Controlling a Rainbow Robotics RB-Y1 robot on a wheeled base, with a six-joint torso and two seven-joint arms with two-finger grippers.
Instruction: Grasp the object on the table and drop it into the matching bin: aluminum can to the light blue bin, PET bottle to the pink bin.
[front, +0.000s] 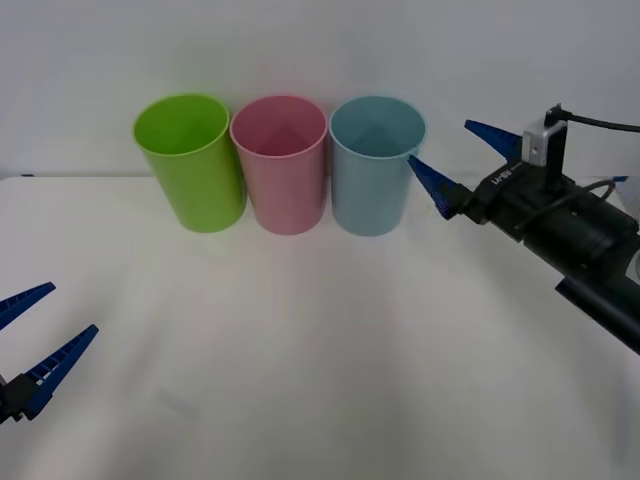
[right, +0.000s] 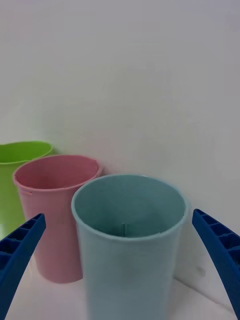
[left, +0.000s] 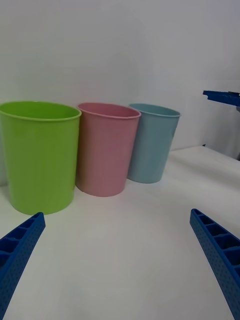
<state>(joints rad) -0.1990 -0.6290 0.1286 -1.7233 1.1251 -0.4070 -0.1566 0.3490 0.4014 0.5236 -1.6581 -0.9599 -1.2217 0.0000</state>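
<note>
— Right tool (front: 462, 157)?
— Raised just beside the tall round light blue plastic bin (front: 376, 165), at rim height, its blue ribbed fingers (front: 433, 185) spread wide with nothing between them.
— And past that bin?
— A tall round pink plastic bin (front: 282, 163) touches it in the row; a lime green plastic bin (front: 190, 160) stands next, all on the plain white surface (front: 320, 360).
— Left tool (front: 30, 335)?
— Raised at the near left edge, fingers apart, holding nothing.
— The can?
— I can't tell where it is; the light blue bin's inside is hard to make out.
</note>
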